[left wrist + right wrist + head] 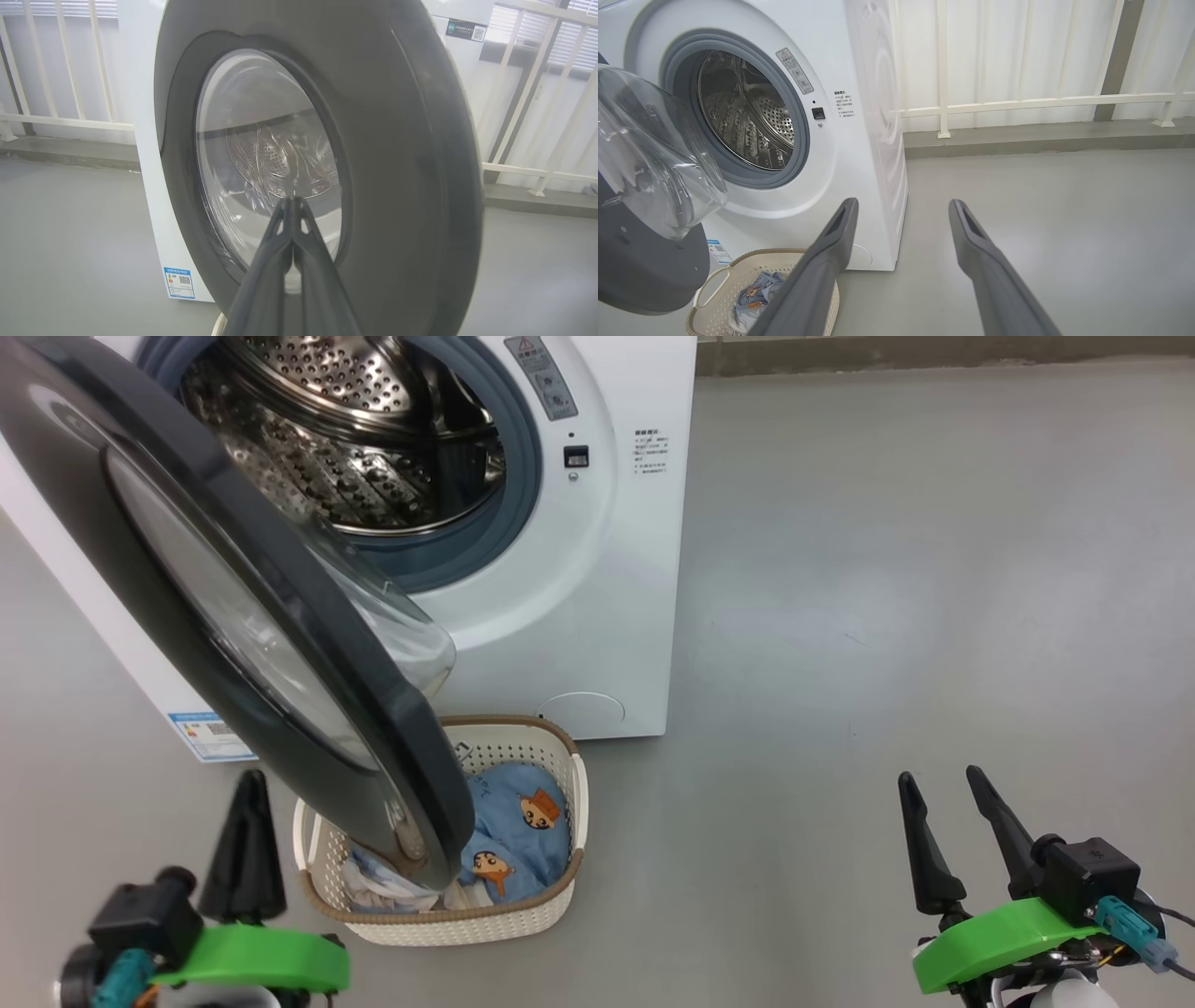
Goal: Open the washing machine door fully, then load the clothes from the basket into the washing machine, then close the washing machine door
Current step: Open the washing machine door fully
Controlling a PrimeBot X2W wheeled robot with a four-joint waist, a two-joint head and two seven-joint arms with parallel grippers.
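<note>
The white washing machine (597, 579) stands ahead with its steel drum (345, 439) exposed. Its black-rimmed door (280, 653) is swung partly open, hanging out over the cream basket (523, 910) on the floor. Light blue clothes (518, 831) with orange cartoon faces lie in the basket, partly hidden by the door. My left gripper (247, 784) is shut and empty, low at the left, its tips (290, 201) pointing at the door's glass window (261, 158) from outside. My right gripper (938, 784) is open at the lower right, over bare floor (903, 207).
Grey floor (887, 569) stretches to the right of the machine. A white railing (1017, 100) and a low kerb run behind it. The door's bulging glass bowl (649, 154) sticks out to the left of the drum opening.
</note>
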